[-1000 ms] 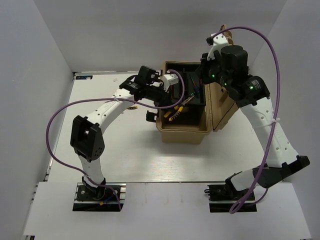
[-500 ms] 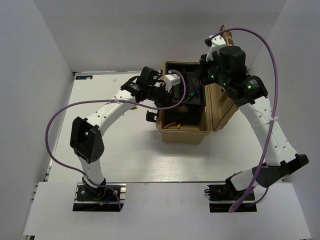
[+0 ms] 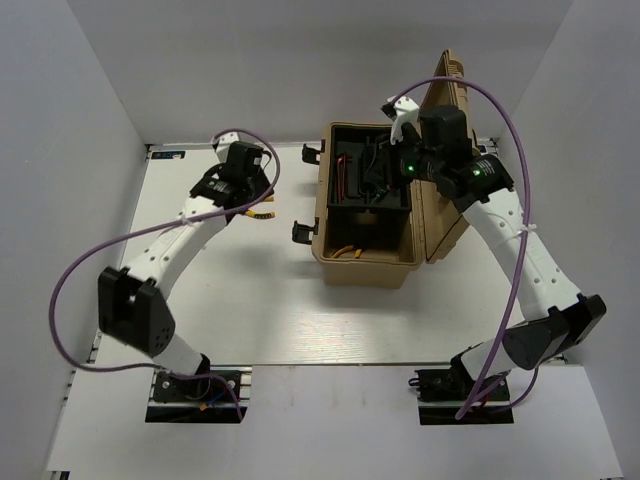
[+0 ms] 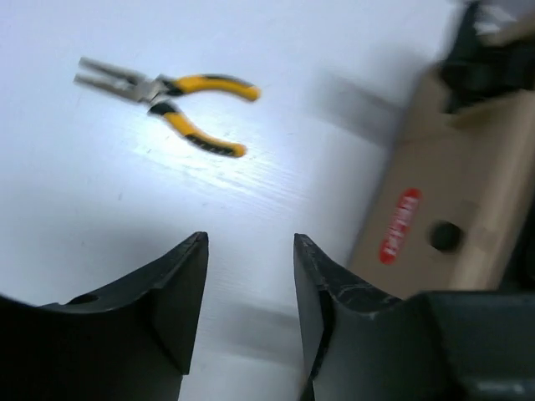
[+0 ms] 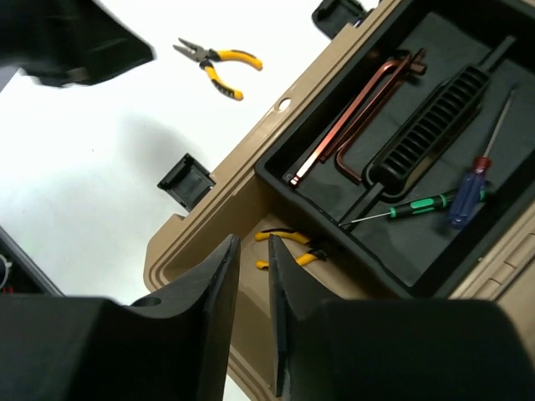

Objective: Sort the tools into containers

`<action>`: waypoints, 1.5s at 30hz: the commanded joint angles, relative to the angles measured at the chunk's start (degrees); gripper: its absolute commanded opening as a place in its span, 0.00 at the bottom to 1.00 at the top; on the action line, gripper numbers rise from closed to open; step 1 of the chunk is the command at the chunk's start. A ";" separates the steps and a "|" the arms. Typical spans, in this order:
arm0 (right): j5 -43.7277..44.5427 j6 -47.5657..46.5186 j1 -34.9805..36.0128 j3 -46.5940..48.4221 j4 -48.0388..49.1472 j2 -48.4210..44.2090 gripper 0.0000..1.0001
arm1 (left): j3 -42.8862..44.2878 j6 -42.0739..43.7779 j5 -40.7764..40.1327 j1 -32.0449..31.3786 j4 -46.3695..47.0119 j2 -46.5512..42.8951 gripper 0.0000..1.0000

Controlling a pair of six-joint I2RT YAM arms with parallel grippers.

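The tan toolbox [image 3: 365, 262] stands open, its black tray [image 5: 393, 83] holding brown hex keys [image 5: 361, 125], a blue-handled screwdriver [image 5: 468, 192] and a green-handled one [image 5: 418, 205]. One pair of yellow-and-black pliers [image 3: 345, 251] [image 5: 288, 246] lies in the box bottom below the tray. A second pair [image 3: 262, 215] [image 4: 180, 100] lies on the table left of the box. My left gripper [image 3: 232, 185] [image 4: 251, 242] hovers open and empty just short of those pliers. Over the tray my right gripper [image 3: 388, 168] [image 5: 251, 242] hangs with a narrow gap between its fingers, holding nothing.
The toolbox lid [image 3: 450, 110] stands raised on the right side of the box. Black latches [image 3: 303, 231] [image 5: 185, 180] stick out from its left wall. White walls close in the table at the left, back and right.
My left gripper has drawn out of the toolbox to the left and opened; the pliers it carried now lie in the box bottom. My right gripper has parted slightly and shifted left.
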 commanded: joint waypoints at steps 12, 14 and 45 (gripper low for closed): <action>-2.50 0.90 0.71 -2.24 3.69 3.11 0.30 | 15.41 -23.71 5.26 10.00 -8.09 21.42 0.59; -2.32 0.90 0.71 -2.24 3.60 3.20 0.30 | 18.94 -24.59 5.97 10.62 -11.34 26.34 0.58; 0.05 1.52 0.44 -6.10 5.62 0.65 0.30 | 29.42 -24.07 2.81 11.77 -23.04 43.14 0.53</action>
